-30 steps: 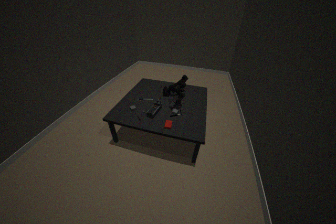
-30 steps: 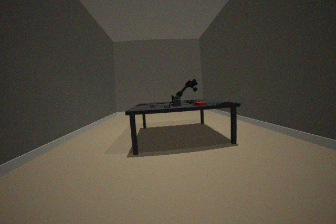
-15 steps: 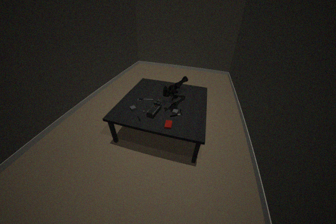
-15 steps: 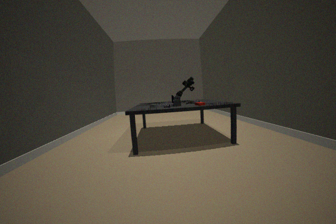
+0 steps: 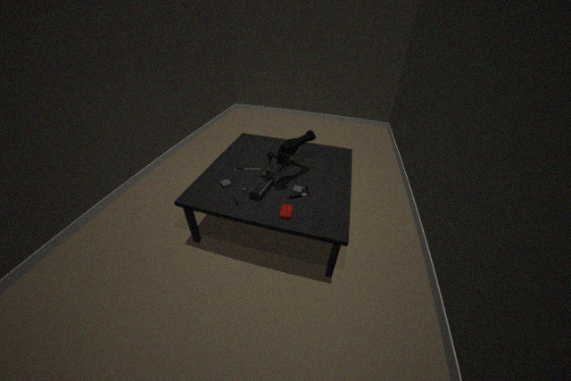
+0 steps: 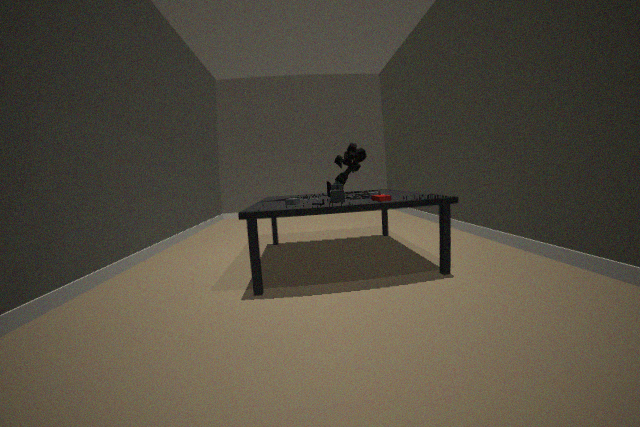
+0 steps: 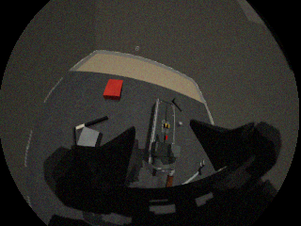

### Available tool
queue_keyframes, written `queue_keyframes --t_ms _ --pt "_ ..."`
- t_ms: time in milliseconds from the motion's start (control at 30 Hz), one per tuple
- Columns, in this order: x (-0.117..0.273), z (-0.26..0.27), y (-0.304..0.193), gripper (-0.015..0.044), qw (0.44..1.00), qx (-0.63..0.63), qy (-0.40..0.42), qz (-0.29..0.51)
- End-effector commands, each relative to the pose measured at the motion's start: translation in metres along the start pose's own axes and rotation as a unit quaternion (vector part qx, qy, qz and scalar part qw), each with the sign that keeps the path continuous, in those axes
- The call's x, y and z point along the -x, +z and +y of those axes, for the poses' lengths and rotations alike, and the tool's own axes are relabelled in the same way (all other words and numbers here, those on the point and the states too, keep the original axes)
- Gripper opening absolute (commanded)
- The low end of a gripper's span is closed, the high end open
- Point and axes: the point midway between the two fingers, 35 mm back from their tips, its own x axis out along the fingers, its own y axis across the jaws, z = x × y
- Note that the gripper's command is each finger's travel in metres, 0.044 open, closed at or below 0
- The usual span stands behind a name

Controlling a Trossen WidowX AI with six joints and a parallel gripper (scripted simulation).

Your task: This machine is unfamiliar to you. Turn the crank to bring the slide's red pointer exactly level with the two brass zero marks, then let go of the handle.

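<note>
The machine [image 5: 260, 189] [image 6: 337, 196] [image 7: 153, 129] is a long, narrow grey housing on the table. In the wrist view, the small red pointer [image 7: 166, 137] sits inside its channel, nearer the crank end than the brass marks [image 7: 166, 125], and is not level with them. The brown crank handle [image 7: 169, 180] shows at the near end, low in the wrist view; the crank arm is mostly dark. My gripper [image 7: 164, 126] is open and empty. Its fingers are spread wide above the table, with the handle below and between them in view, apart from both. The top view shows the arm close over the crank end.
A red block [image 5: 285, 211] [image 6: 381, 197] [image 7: 113, 88] lies beyond the machine. A grey block [image 5: 298, 188] [image 7: 88, 137] and a black-and-white tool [image 7: 96, 122] lie to its left in the wrist view. A silver tool [image 5: 249, 169] [image 7: 194, 175] lies to the right there. Another grey block [image 5: 225, 182] is farther off.
</note>
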Motion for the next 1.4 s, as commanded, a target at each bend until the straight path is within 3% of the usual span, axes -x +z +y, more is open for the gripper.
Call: queue_keyframes --t_ms 0,433,833,1367 --pt "-0.009 -0.024 -0.009 0.0440 0.999 -0.035 0.018 0.021" --pt "-0.025 -0.095 -0.039 0.0440 0.984 -0.147 0.078 0.056" --pt "-0.059 -0.074 -0.074 0.0440 0.984 -0.149 0.079 0.056" --pt "-0.060 -0.074 -0.075 0.0440 0.984 -0.149 0.079 0.056"
